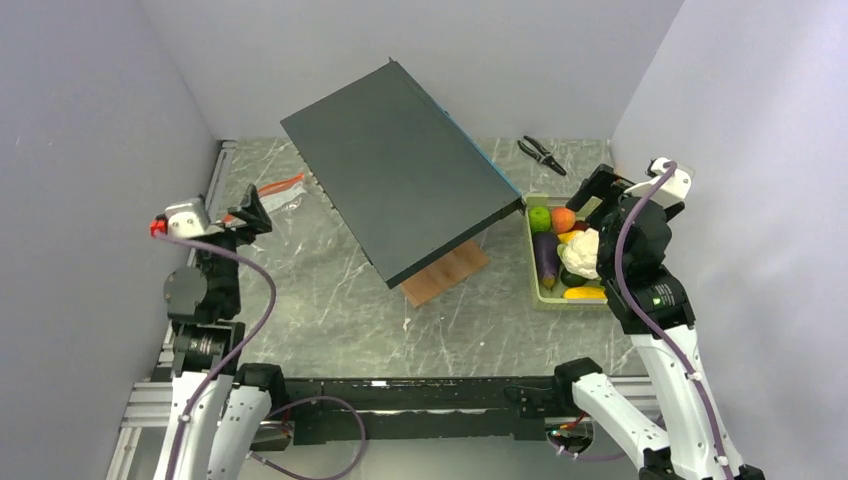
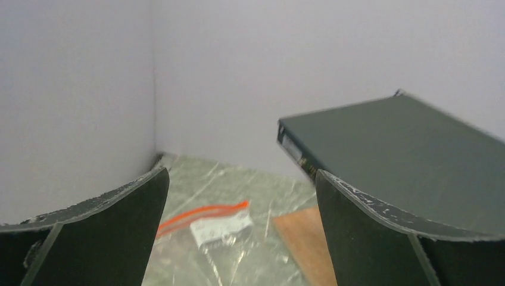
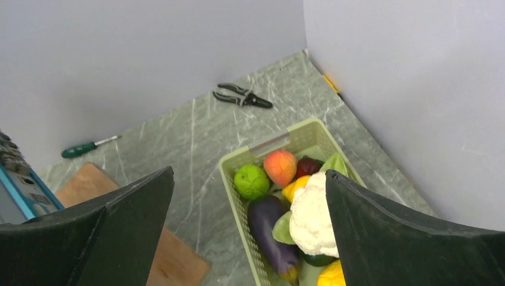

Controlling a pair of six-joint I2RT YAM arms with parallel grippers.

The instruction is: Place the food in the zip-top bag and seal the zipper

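The zip-top bag (image 1: 275,192) lies flat and clear at the table's back left, its orange-red zipper (image 1: 283,184) along the far edge. My left gripper (image 1: 245,215) hovers open just short of it. In the left wrist view the bag (image 2: 208,232) and zipper (image 2: 202,213) lie ahead between my open left gripper (image 2: 241,173). The food fills a pale green tray (image 1: 531,270): lime (image 3: 251,181), orange (image 3: 280,167), eggplant (image 3: 271,229), cauliflower (image 3: 312,214), red piece (image 3: 308,165), yellow piece (image 3: 330,275). My right gripper (image 1: 610,190) (image 3: 250,173) hangs open above the tray, holding nothing.
A large dark green panel (image 1: 400,190) leans tilted over a wooden block (image 1: 445,272) mid-table, between bag and tray. Black pliers (image 1: 542,153) lie at the back right. A green-handled screwdriver (image 3: 89,146) lies near the back wall. Grey walls close in on three sides.
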